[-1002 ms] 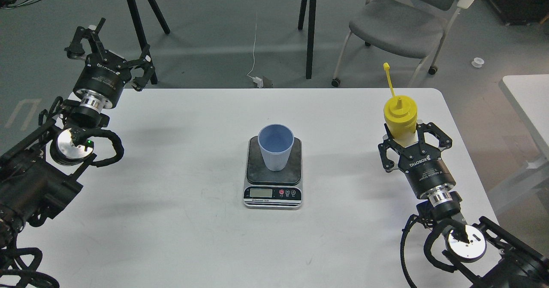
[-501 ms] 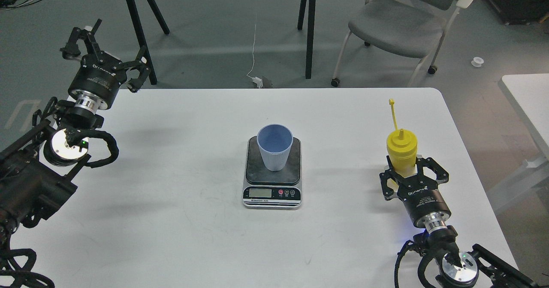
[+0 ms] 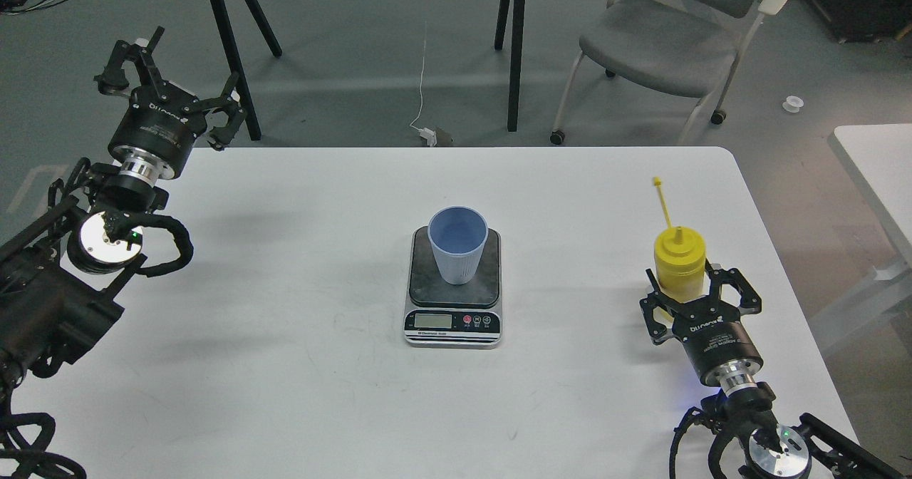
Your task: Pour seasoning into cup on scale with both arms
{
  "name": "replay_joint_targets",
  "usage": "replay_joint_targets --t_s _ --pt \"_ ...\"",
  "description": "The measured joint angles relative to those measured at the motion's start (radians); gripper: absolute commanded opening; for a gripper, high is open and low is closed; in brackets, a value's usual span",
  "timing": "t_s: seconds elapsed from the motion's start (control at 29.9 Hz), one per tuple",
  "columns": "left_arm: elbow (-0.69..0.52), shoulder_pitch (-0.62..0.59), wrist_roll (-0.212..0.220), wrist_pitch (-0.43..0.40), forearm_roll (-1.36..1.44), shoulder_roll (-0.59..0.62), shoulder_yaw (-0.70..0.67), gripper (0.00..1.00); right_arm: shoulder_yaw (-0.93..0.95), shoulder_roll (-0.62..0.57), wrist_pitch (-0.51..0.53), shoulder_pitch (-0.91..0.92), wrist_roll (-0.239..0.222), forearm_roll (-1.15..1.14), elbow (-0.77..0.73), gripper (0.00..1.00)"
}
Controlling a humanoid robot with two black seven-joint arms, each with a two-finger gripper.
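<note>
The light-blue ribbed cup [image 3: 458,244] stands upright on the scale's [image 3: 426,288] dark plate at the table's middle. The yellow seasoning bottle [image 3: 680,261] stands upright near the right table edge, its cap strap sticking up. My right gripper [image 3: 695,288] is open around the bottle's lower part, with a finger on either side; the bottle's base is hidden behind the gripper. My left gripper [image 3: 171,83] is open and empty over the table's back-left corner, far from the cup.
The white table [image 3: 285,365] has a rounded back-right corner. Behind it on the floor are a grey chair [image 3: 662,37], black trestle legs [image 3: 514,44] and a white cable [image 3: 424,73]. A second white table's edge [image 3: 873,151] shows at the right.
My right gripper has come down and back toward me with the bottle, which now sits lower and smaller in view. My left arm has drawn slightly back and to the left, still open.
</note>
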Motion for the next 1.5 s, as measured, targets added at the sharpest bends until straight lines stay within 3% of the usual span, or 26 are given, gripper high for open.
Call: replay_joint_targets --t_s 0.63,0.97,1.24,1.4,1.5 --pt "0.000 0.013 -0.003 0.000 -0.001 0.000 -0.002 1.00 -0.001 -0.074 0.000 -0.178 0.004 0.000 0.037 0.99" --pt "-0.042 0.023 -0.008 0.000 -0.004 0.012 -0.006 1.00 0.061 -0.242 0.000 -0.224 0.009 -0.003 0.076 0.99" --pt "-0.033 0.038 -0.010 0.000 -0.007 0.004 -0.036 1.00 0.075 -0.352 0.000 0.042 0.002 -0.010 -0.076 0.99" --pt "-0.024 0.044 -0.011 0.000 -0.007 0.004 -0.058 1.00 0.060 -0.307 0.000 0.287 -0.002 -0.021 -0.316 0.99" --pt "-0.018 0.045 -0.010 0.000 -0.007 0.011 -0.063 1.00 0.019 -0.267 0.000 0.425 -0.033 -0.022 -0.450 0.99"
